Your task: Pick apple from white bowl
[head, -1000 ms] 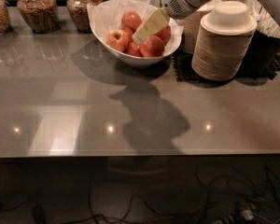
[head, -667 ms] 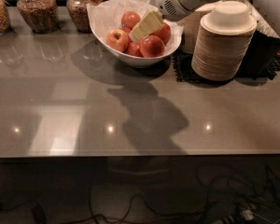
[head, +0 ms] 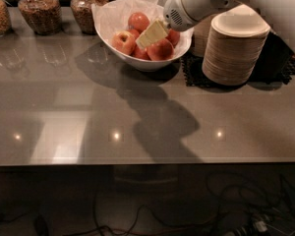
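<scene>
The white bowl [head: 130, 60] holds its apples [head: 124, 42] unlifted, and the gripper [head: 151, 33] has dipped lower among them, clenched or released I cannot tell, so a grasp seems close, left of the stacked bowls [head: 236, 48].

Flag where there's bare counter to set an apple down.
Bare: the whole front of the counter, below the white bowl and the stack of disposable bowls, plus the left patch before the jars. Crowded: the back row, where the gripper sits among the apples.
</scene>
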